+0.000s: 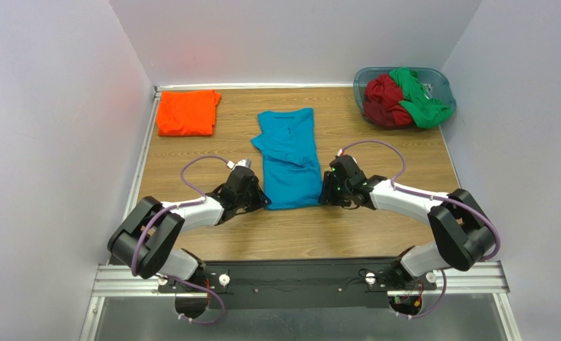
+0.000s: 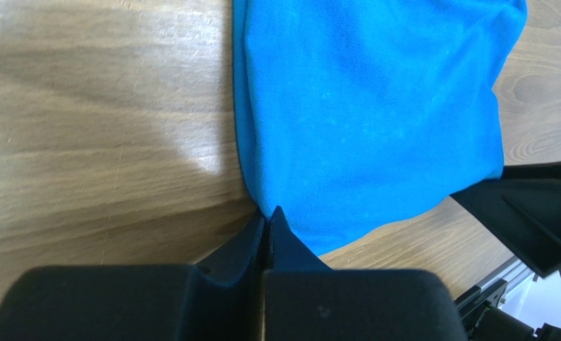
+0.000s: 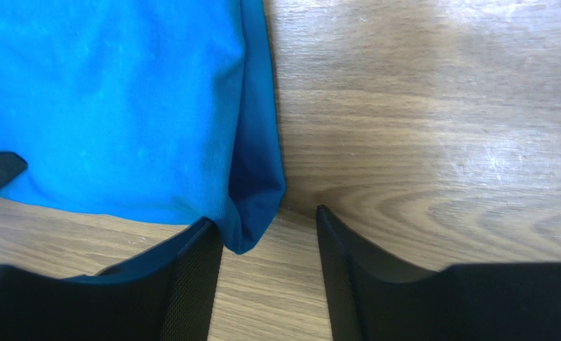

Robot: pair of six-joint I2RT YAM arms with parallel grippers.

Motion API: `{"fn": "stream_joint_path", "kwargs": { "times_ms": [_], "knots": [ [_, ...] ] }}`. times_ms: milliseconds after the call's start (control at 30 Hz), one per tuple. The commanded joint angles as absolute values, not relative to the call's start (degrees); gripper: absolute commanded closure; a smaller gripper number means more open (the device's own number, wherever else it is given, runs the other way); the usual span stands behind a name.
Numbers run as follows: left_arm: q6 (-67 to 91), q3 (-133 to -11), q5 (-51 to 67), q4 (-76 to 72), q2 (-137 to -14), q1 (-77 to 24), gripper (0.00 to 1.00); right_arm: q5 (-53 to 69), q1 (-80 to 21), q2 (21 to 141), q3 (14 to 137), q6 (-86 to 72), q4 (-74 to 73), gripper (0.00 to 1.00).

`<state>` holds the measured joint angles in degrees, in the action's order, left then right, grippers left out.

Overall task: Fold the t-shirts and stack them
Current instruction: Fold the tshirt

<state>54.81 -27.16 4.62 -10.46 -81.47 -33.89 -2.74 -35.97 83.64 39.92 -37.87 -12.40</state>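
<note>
At the middle of the table [image 1: 376,234] lay the teal shirt [image 1: 288,160], flat and partly folded lengthwise, its collar toward 12 o'clock. The left gripper [image 2: 268,217] sat at the shirt's 7 o'clock corner, fingers pressed together and pinching the hem there. The right gripper [image 3: 265,219] sat at the 5 o'clock corner, fingers spread, the cloth's corner lying between them against one finger. An orange shirt [image 1: 187,112] lay folded at 11 o'clock. At 1 o'clock a tub [image 1: 441,82] held a red shirt [image 1: 384,99] and a green shirt [image 1: 418,103], both crumpled.

Bright, even overhead light; views sharp.
Soft glare patches on the brown wooden surface [image 3: 490,153]; shadows faint.
</note>
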Motion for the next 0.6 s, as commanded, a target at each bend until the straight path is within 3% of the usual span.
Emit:
{"fn": "stream_joint_path", "kwargs": {
  "times_ms": [0,133,333,567],
  "knots": [
    [54.58,-24.52,3.87,-4.4,-79.72,-34.54,0.92,-0.35,-35.68,85.96,38.67,-37.53,-12.4,0.53],
    [54.76,-23.82,3.52,-4.4,-79.1,-34.8,0.93,5.27,-35.6,86.75,38.06,-37.27,-10.73,0.66],
    [54.67,-24.08,4.39,-3.61,-78.4,-35.68,1.0,12.81,-35.68,84.74,36.92,-36.48,-9.93,0.98],
    [56.25,-24.08,3.52,4.47,-67.96,-40.51,1.0,23.46,-35.68,71.84,33.75,-35.25,-14.14,0.99]
  ]
}}
